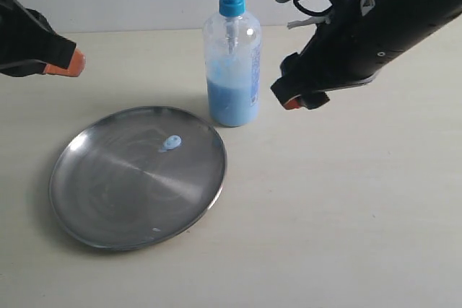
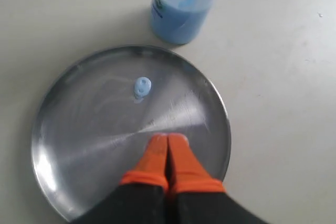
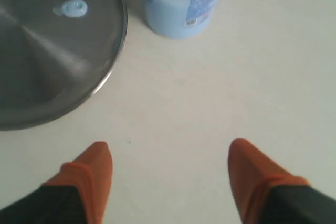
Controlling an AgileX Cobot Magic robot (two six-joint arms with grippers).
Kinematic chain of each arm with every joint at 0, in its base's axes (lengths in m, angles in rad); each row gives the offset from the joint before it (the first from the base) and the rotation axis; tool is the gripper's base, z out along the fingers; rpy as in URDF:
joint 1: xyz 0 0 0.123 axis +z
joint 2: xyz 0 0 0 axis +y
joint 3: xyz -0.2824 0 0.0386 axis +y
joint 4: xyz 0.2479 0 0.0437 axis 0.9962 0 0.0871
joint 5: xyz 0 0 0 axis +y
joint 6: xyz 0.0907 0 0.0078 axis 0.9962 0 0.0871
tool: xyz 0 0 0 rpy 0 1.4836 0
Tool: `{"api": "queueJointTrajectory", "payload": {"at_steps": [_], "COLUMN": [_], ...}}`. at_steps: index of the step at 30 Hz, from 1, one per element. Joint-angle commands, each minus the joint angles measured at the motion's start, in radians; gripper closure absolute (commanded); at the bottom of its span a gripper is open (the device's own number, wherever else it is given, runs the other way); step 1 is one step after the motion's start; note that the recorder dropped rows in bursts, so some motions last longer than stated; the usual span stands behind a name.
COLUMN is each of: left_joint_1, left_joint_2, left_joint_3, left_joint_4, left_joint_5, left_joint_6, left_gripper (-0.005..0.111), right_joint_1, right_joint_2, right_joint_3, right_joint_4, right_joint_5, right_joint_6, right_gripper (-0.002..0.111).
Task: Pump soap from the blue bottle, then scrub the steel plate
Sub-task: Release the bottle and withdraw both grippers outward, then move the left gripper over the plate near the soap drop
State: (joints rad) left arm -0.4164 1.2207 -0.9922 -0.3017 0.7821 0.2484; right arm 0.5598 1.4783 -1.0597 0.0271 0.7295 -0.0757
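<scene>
The blue bottle [image 1: 232, 55] stands upright behind the steel plate [image 1: 108, 207], its lower half filled with pale blue liquid. A small blob of soap [image 1: 172, 142] lies on the plate's far side, also seen as soap [image 2: 142, 86] and soap [image 3: 74, 8]. My left gripper [image 1: 72, 63] hovers at the far left, above and left of the plate, its orange fingers [image 2: 178, 156] pressed together with nothing between them. My right gripper [image 1: 296, 100] hangs just right of the bottle [image 3: 181, 1], above the table, its fingertips [image 3: 97, 156] wide apart and empty.
The pale tabletop [image 1: 346, 214] stretches to the right and front of the plate. A white wall runs along the back. The right arm's black body and cables [image 1: 317, 5] loom close to the bottle's pump head.
</scene>
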Motion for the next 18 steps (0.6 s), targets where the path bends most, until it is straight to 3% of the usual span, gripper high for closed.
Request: {"api": "queueJointTrajectory", "payload": {"at_steps": [1, 7, 11, 18], "left_joint_1": [-0.002, -0.002, -0.002, -0.002], "left_joint_2": [-0.006, -0.018, -0.038, -0.044], "left_joint_3": [0.005, 0.025, 0.073, 0.16], "left_joint_4": [-0.014, -0.091, -0.098, -0.098], "left_joint_5": [0.035, 0.05, 0.02, -0.059], "left_joint_6": [-0.089, -0.135, -0.167, -0.182], "left_gripper": [0.107, 0.107, 0.107, 0.107], "right_joint_1": [-0.002, -0.002, -0.002, -0.002], "right_joint_2": [-0.082, -0.222, -0.347, -0.603], "right_joint_3": [-0.004, -0.002, 0.025, 0.141], "right_joint_4": [-0.007, -0.007, -0.007, -0.007], "right_joint_5": [0.11, 0.187, 0.166, 0.06], "right_joint_6": [-0.01, -0.01, -0.01, -0.007], "right_gripper": [0.061, 0.094, 0.108, 0.108]}}
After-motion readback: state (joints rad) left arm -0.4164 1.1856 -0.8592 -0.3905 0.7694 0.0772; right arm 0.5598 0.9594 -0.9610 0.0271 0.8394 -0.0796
